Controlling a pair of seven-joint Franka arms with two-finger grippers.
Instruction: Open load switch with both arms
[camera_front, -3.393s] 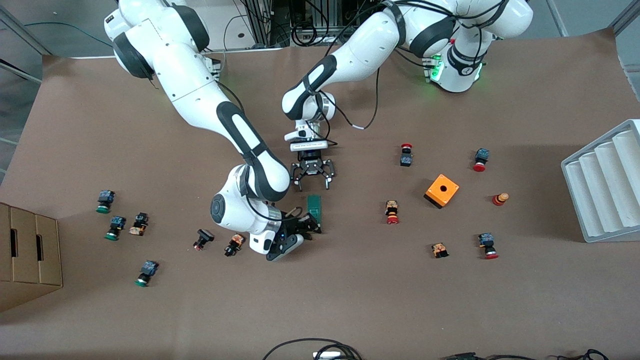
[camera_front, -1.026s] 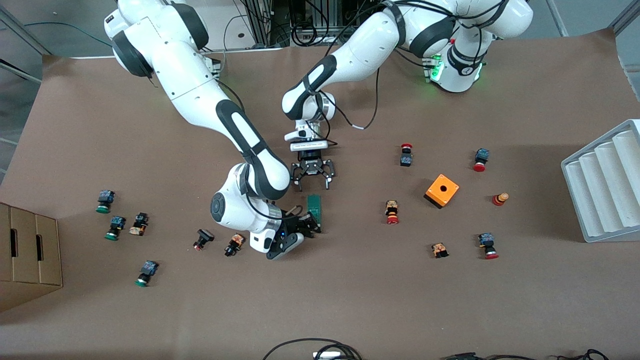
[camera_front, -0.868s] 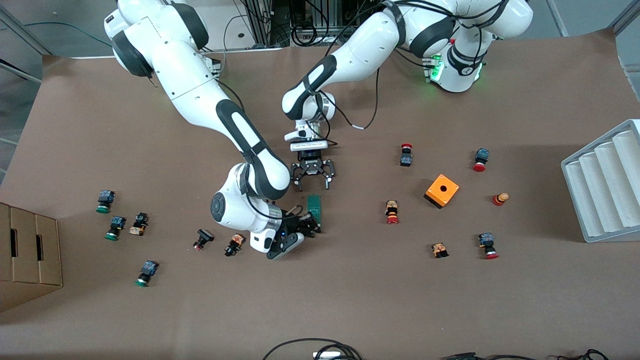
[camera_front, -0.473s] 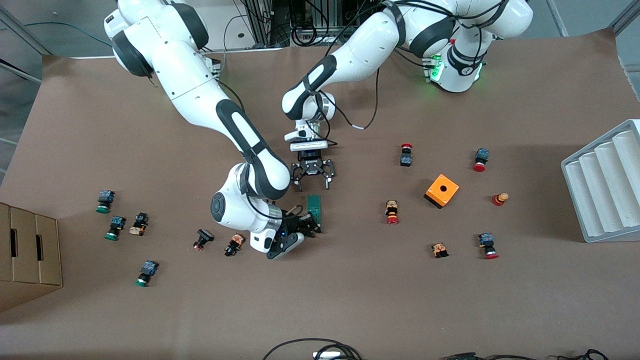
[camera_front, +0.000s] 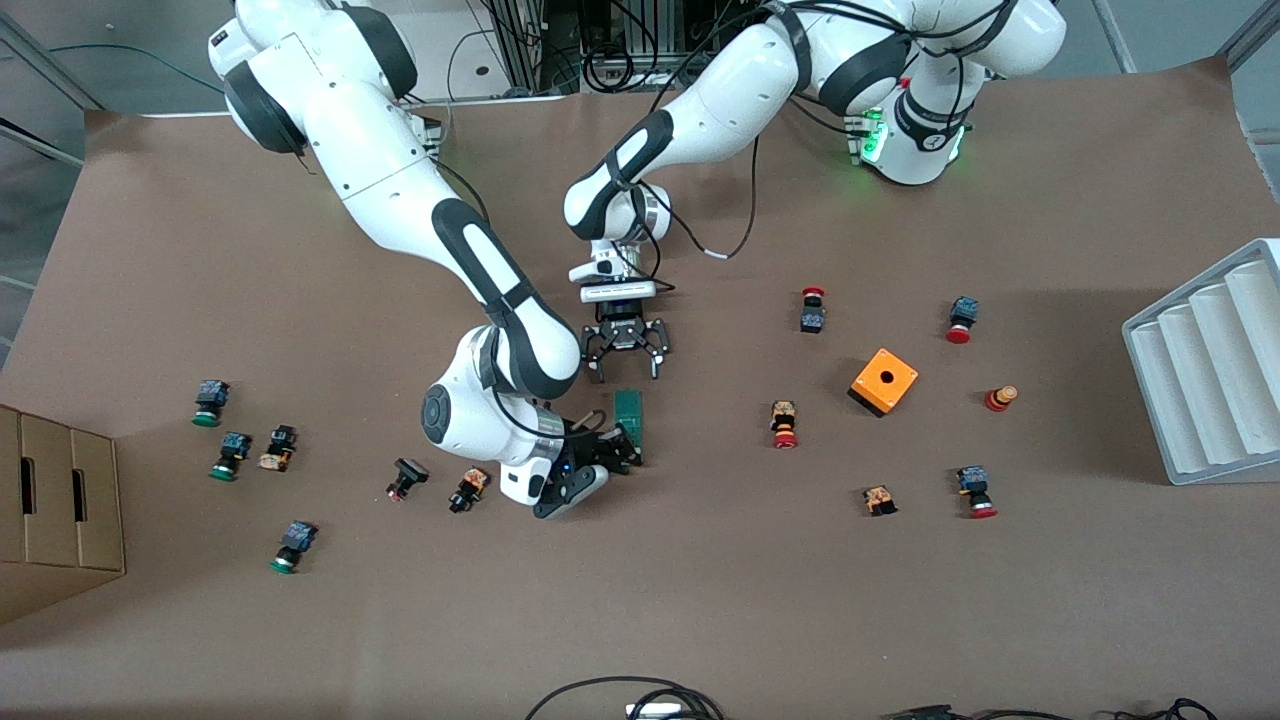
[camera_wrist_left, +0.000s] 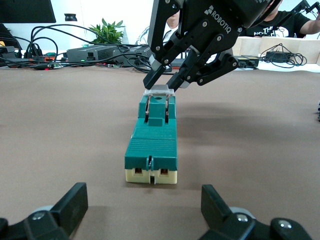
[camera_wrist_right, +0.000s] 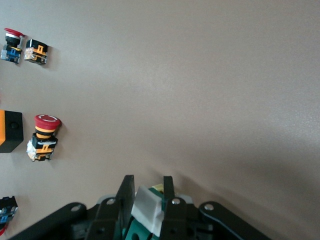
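The load switch is a narrow dark-green block lying flat mid-table, seen lengthwise in the left wrist view. My right gripper is shut on the white tab at the switch's end nearer the front camera; the left wrist view shows that right gripper pinching the tab. My left gripper hovers low and open just off the switch's other end. Its fingers stand wide apart with only bare table between them, and they do not touch the cream end face of the switch.
An orange box and several red push buttons lie toward the left arm's end. Green-capped buttons and a cardboard box sit toward the right arm's end. Two small buttons lie beside the right wrist. A grey ribbed tray stands at the table's edge.
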